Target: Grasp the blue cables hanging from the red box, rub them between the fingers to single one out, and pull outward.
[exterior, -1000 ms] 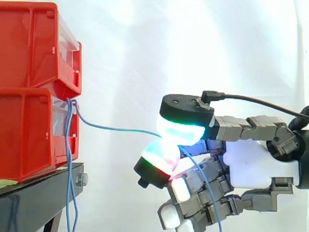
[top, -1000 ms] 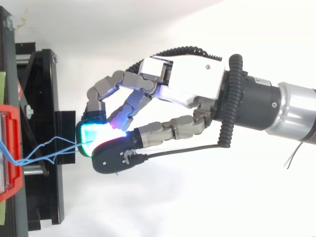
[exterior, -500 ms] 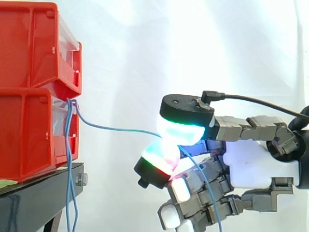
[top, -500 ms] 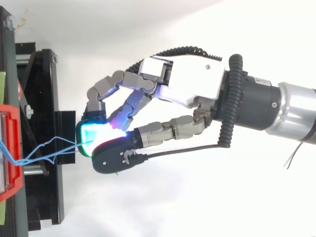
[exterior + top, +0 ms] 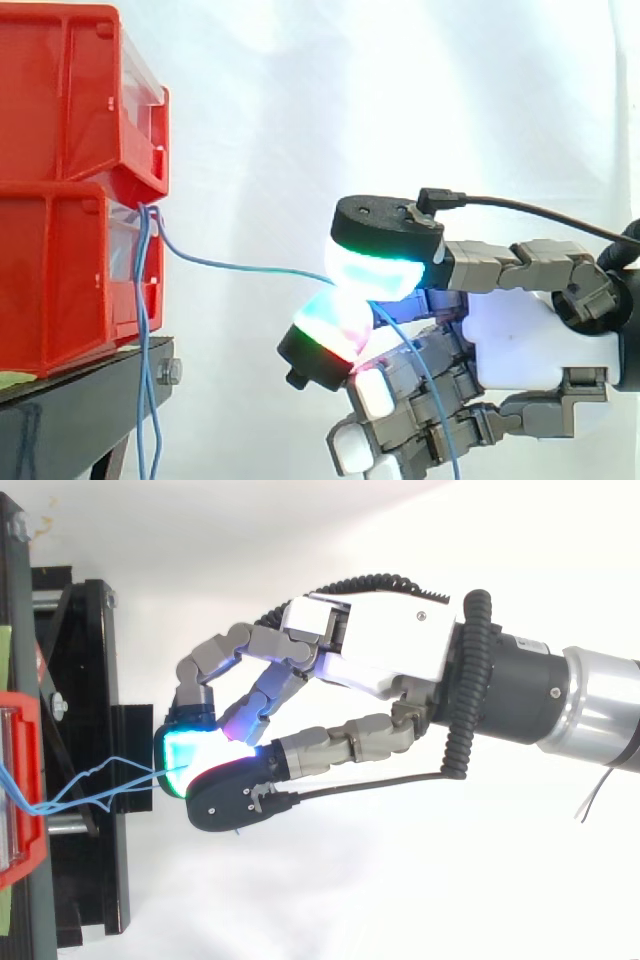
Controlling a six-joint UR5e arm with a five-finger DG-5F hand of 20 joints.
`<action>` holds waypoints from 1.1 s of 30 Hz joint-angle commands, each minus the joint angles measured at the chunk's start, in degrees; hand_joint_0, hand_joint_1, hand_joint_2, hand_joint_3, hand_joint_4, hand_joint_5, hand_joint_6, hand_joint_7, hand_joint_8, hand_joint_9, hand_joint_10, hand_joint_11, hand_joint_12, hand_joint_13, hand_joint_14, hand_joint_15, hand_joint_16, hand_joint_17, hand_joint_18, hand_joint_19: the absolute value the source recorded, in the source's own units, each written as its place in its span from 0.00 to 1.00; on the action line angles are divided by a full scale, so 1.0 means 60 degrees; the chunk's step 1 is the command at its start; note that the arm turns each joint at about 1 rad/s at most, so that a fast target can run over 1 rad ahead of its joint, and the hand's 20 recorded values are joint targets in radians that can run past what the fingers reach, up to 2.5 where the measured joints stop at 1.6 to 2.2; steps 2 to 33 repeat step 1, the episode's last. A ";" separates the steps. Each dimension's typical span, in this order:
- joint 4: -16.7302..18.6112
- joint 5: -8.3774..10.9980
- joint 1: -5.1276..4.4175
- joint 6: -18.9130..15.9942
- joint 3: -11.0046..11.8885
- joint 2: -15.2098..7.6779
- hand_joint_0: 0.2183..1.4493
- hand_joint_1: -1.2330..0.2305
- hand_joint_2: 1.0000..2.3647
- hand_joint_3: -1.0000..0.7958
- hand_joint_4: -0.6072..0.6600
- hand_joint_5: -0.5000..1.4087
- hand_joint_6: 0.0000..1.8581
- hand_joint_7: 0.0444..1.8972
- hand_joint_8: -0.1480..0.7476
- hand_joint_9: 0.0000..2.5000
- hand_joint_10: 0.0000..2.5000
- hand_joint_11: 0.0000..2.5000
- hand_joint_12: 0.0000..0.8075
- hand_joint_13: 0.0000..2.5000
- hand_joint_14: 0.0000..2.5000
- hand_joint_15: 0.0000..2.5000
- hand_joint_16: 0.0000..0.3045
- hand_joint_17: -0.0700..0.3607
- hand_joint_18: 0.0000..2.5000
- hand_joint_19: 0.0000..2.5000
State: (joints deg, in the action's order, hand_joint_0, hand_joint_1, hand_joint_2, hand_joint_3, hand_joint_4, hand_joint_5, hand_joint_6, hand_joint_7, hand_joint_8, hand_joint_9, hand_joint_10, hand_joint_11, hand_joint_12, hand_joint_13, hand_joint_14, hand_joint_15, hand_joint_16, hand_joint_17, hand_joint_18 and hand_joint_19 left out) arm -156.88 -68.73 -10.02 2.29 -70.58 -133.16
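Two red bins (image 5: 70,190) stacked on a black stand (image 5: 95,385), white curtain (image 5: 400,100) behind. Among blue cables (image 5: 147,330) hanging from the lower bin's front, down past the stand's edge, one strand (image 5: 240,267) running across to the hand (image 5: 525,340). Pinches that strand between glowing green and red fingertips (image 5: 375,272), other fingers curled below. Loses the strand's tail and the hanging cables' ends at the side view's bottom edge.
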 commanded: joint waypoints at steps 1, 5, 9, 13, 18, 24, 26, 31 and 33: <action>0.0000 0.0000 0.0014 0.0000 0.0000 0.0001 0.32 0.30 0.01 0.58 0.48 0.21 0.49 0.61 0.53 0.41 0.01 0.21 0.51 0.34 0.01 0.24 0.19 0.46 0.30 0.23; 0.0000 0.0000 0.0014 0.0000 0.0000 0.0001 0.32 0.30 0.01 0.58 0.48 0.21 0.49 0.61 0.53 0.41 0.01 0.21 0.51 0.34 0.01 0.24 0.19 0.46 0.30 0.23; 0.0000 0.0000 0.0014 0.0000 0.0000 0.0001 0.32 0.30 0.01 0.58 0.48 0.21 0.49 0.61 0.53 0.41 0.01 0.21 0.51 0.34 0.01 0.24 0.19 0.46 0.30 0.23; 0.0000 0.0000 0.0014 0.0000 0.0000 0.0001 0.32 0.30 0.01 0.58 0.48 0.21 0.49 0.61 0.53 0.41 0.01 0.21 0.51 0.34 0.01 0.24 0.19 0.46 0.30 0.23; 0.0000 0.0000 0.0014 0.0000 0.0000 0.0001 0.32 0.30 0.01 0.58 0.48 0.21 0.49 0.61 0.53 0.41 0.01 0.21 0.51 0.34 0.01 0.24 0.19 0.46 0.30 0.23; 0.0000 0.0000 0.0014 0.0000 0.0000 0.0001 0.32 0.30 0.01 0.58 0.48 0.21 0.49 0.61 0.53 0.41 0.01 0.21 0.51 0.34 0.01 0.24 0.19 0.46 0.30 0.23; 0.0000 0.0000 0.0014 0.0000 0.0000 0.0001 0.32 0.30 0.01 0.58 0.48 0.21 0.49 0.61 0.53 0.41 0.01 0.21 0.51 0.34 0.01 0.24 0.19 0.46 0.30 0.23; 0.0000 0.0000 0.0014 0.0000 0.0000 0.0001 0.32 0.30 0.01 0.58 0.48 0.21 0.49 0.61 0.53 0.41 0.01 0.21 0.51 0.34 0.01 0.24 0.19 0.46 0.30 0.23; 0.0000 0.0000 0.0014 0.0000 0.0000 0.0001 0.32 0.30 0.01 0.58 0.48 0.21 0.49 0.61 0.53 0.41 0.01 0.21 0.51 0.34 0.01 0.24 0.19 0.46 0.30 0.23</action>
